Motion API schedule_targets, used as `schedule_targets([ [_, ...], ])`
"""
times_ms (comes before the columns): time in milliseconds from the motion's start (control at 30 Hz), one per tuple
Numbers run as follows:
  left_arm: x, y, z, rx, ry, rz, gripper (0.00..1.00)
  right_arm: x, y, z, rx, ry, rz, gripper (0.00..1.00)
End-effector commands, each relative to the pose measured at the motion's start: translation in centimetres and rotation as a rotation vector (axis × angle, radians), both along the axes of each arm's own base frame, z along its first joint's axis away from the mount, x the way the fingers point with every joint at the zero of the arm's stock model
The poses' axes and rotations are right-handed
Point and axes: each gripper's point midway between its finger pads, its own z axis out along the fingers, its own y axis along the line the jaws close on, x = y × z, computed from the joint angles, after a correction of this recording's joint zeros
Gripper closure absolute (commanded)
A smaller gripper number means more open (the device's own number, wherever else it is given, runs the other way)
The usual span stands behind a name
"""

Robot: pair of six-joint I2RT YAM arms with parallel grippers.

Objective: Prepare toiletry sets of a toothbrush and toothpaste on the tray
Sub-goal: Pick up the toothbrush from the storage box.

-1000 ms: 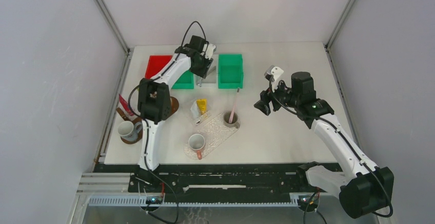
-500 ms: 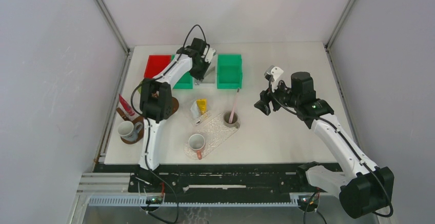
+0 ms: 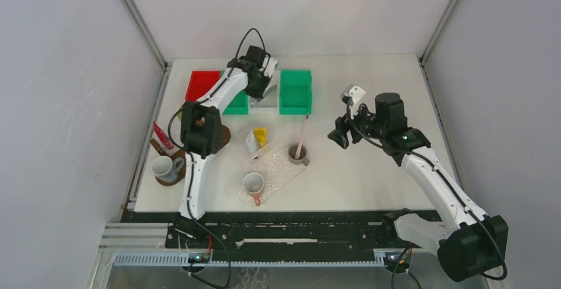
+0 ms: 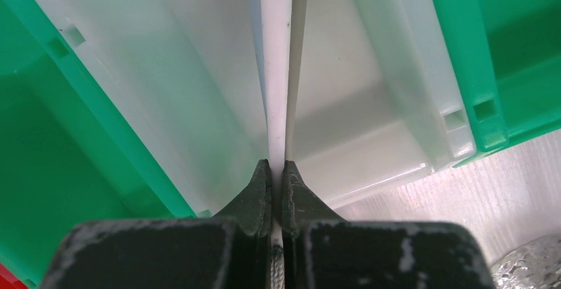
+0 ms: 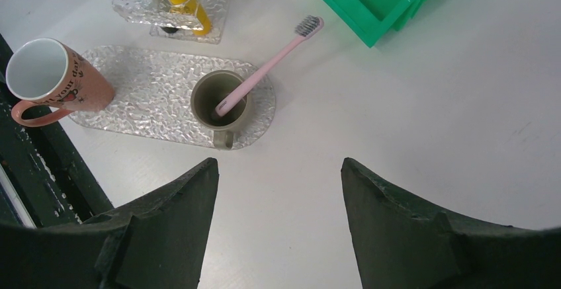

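My left gripper is shut on a slim white toothbrush and holds it over the clear bin; in the top view the gripper is at the back between the green bins. A pink toothbrush leans in a grey cup on the clear textured tray. A yellow tube and a white tube stand in a clear holder behind the tray. My right gripper is open and empty, right of the tray; its view shows the cup, the pink toothbrush and the tray.
A pink mug stands on the tray's near end. Two green bins and a red bin line the back. A white mug on a brown coaster and a red tube are at the left edge.
My left gripper has shifted slightly toward the back over the clear bin, and has just closed on the white toothbrush. The right arm has not moved.
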Motion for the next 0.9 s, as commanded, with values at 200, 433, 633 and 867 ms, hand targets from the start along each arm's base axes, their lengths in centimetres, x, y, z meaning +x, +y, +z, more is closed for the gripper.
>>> schedule_targets([
  [200,1.7,0.1,9.4,-0.069,-0.219,0.048,1.00,-0.2,0.7,1.9,0.026,-0.065,0.047,0.23],
  [433,-0.3,0.4,16.3,-0.170,-0.362,0.069,1.00,-1.8,1.5,2.4,0.057,-0.072,0.152,0.23],
  [633,-5.0,-1.5,21.7,-0.397,-0.402,0.032,1.00,-3.2,1.7,3.2,0.098,-0.085,0.238,0.22],
  [867,-16.1,-6.8,23.1,-0.724,-0.265,-0.136,1.00,-7.9,2.7,5.2,0.176,-0.183,0.489,0.23],
])
